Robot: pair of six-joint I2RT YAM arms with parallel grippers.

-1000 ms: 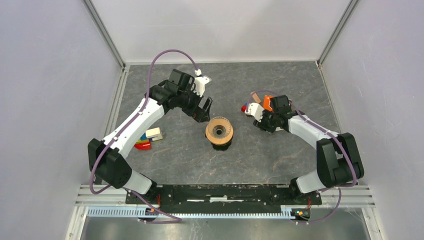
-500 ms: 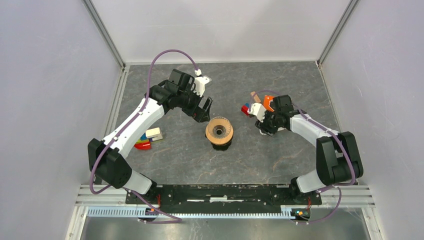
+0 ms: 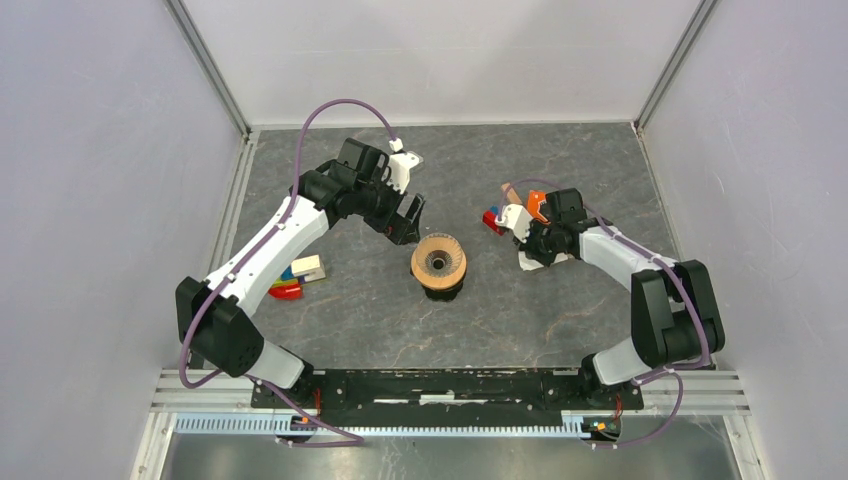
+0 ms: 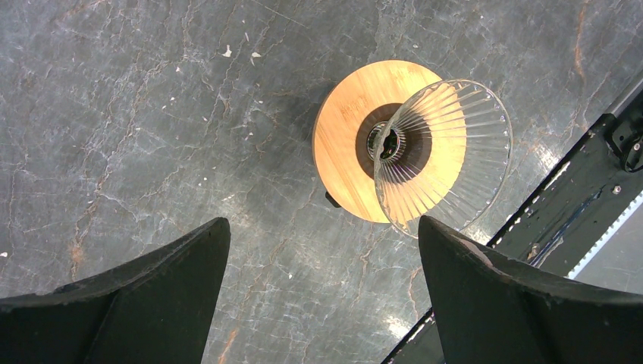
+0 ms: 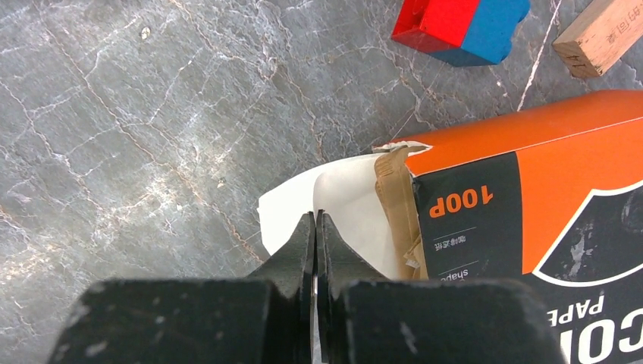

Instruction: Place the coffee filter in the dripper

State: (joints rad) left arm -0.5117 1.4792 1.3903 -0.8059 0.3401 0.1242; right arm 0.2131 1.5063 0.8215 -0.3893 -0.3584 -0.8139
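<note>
The dripper (image 3: pixel 438 262), a clear ribbed glass cone (image 4: pixel 455 152) with a light-brown wooden ring (image 4: pixel 345 144), stands mid-table on a dark base. My left gripper (image 3: pixel 409 222) is open and empty, hovering just up and left of it; in the left wrist view (image 4: pixel 324 221) the dripper lies beyond the fingertips. My right gripper (image 3: pixel 533 257) is shut on the edge of the white paper coffee filter (image 5: pixel 341 189), which sticks out of an orange and black box (image 5: pixel 531 174). Its fingertips (image 5: pixel 315 216) overlap the paper. A bit of the filter (image 3: pixel 551 262) shows in the top view.
A red and blue block (image 5: pixel 459 23) and a wooden block (image 5: pixel 603 34) lie beyond the orange box (image 3: pixel 537 205). Red, cream and blue blocks (image 3: pixel 297 274) lie under the left arm. Walls enclose the table; a black rail (image 3: pixel 450 385) runs along the near edge.
My right gripper has closed, and a white bit of filter now shows beside it. The left arm and dripper have not moved.
</note>
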